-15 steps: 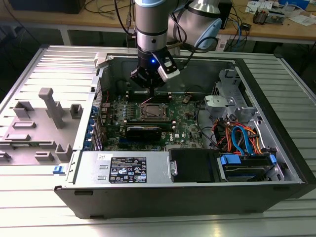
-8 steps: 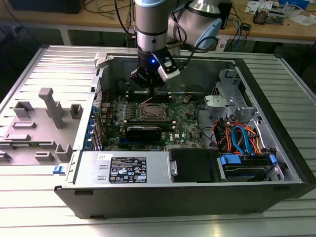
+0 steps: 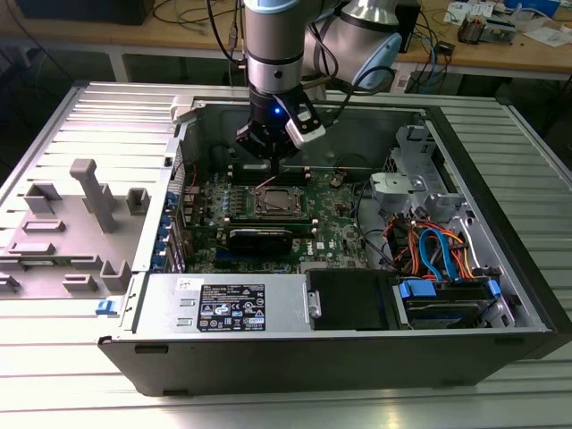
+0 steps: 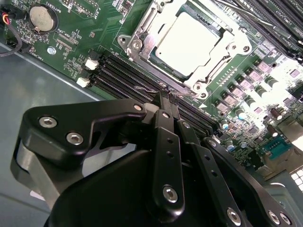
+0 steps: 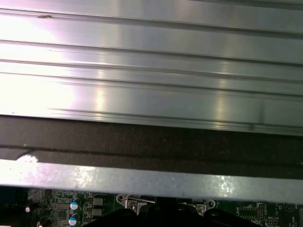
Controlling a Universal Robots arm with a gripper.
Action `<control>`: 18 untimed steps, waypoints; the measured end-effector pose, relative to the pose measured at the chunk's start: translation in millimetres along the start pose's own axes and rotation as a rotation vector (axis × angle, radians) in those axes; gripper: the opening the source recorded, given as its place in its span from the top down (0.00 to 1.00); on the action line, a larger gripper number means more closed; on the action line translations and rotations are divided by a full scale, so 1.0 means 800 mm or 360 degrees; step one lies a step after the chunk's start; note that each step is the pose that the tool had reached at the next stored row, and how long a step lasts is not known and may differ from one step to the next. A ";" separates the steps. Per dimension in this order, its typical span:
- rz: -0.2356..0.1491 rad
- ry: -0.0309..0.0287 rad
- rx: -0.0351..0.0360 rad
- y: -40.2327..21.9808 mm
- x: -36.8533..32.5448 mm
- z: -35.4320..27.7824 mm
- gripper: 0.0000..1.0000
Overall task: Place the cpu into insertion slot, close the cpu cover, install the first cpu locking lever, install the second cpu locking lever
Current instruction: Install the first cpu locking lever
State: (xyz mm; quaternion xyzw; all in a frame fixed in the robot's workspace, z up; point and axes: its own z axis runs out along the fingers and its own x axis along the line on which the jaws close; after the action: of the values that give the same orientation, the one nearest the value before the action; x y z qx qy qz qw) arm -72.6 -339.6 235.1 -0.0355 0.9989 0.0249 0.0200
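I've got the end effector (image 4: 166,92) hanging over the green circuit board (image 3: 210,201) inside the open computer case (image 3: 357,344), its fingers pinched together with nothing visibly between them. In the second wrist view the cpu (image 4: 191,43) sits in the insertion slot (image 4: 142,71), just beyond the fingertips and apart from them. The cpu cover (image 4: 226,41) lies down around the chip. The black memory slots (image 4: 123,78) run between the end effector and the insertion slot.
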 end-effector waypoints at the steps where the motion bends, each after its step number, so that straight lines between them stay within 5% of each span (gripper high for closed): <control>1: 0.0000 0.00000 0.0000 0.0000 0.0000 0.0000 0.89; 18: 0.0000 -0.00005 -0.0002 -0.0012 -0.0115 0.0070 0.89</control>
State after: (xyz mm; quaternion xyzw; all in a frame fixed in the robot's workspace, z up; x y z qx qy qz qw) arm -63.1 -339.6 229.9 -0.0355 0.9988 0.0256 0.0201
